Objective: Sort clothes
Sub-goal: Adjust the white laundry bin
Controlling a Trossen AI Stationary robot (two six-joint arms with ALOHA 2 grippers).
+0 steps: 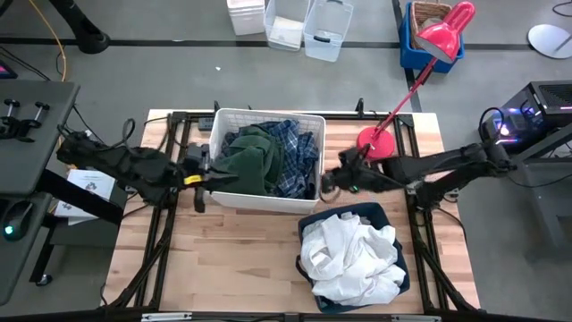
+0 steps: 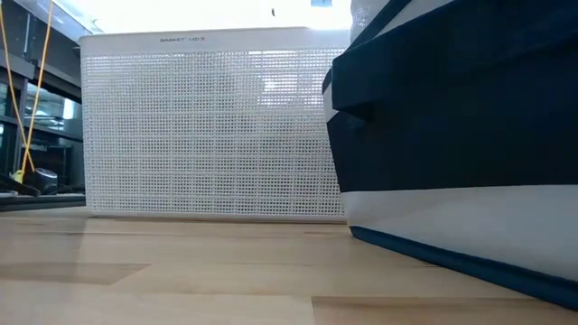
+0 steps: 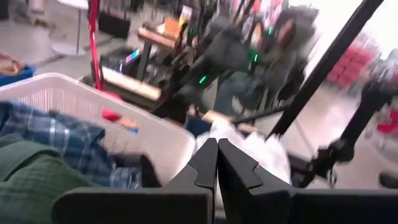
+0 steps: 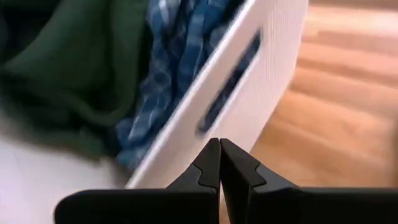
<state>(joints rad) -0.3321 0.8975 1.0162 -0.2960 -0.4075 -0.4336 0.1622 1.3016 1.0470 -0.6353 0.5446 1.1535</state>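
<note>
The left gripper (image 1: 207,176) and right gripper (image 1: 327,180) hover at opposite sides of the white plastic bin (image 1: 267,117), both with fingers pressed together, holding nothing. Between them, that bin holds the dark green garment (image 1: 250,161) and plaid shirt (image 1: 295,152). Near the table's front edge, the navy bin (image 1: 399,266) holds the white clothes (image 1: 349,255).

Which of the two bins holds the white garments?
The navy fabric bin near the table's front edge holds the white clothes; the white plastic bin behind it holds the green and plaid ones.
</note>
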